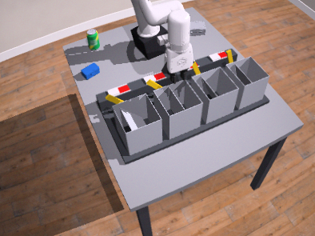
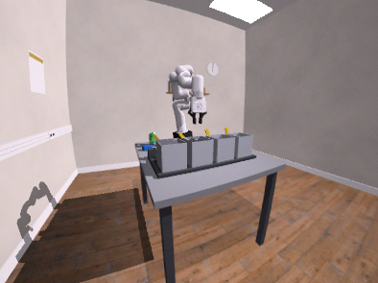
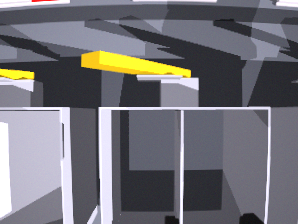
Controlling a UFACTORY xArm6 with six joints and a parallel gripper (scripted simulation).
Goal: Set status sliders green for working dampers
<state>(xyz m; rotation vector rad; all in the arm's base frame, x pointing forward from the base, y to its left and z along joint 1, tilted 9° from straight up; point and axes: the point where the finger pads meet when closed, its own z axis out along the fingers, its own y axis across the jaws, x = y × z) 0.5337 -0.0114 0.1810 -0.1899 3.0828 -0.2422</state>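
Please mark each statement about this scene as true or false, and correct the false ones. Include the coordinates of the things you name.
1. Four grey open-topped box dampers (image 1: 181, 121) (image 2: 202, 153) stand in a row. True.
2. The green-and-yellow drink can (image 1: 93, 40) (image 2: 152, 137) lies on its side. False: it stands upright.
3. The black-fingered gripper (image 1: 178, 78) (image 2: 197, 121) is clamped on a yellow lever. False: its fingers are partly open and hold nothing.
4. The leftmost status slider in the top view shows red (image 1: 124, 89). True.
5. The small block (image 1: 90, 71) (image 2: 148, 146) near the can is red. False: it is blue.
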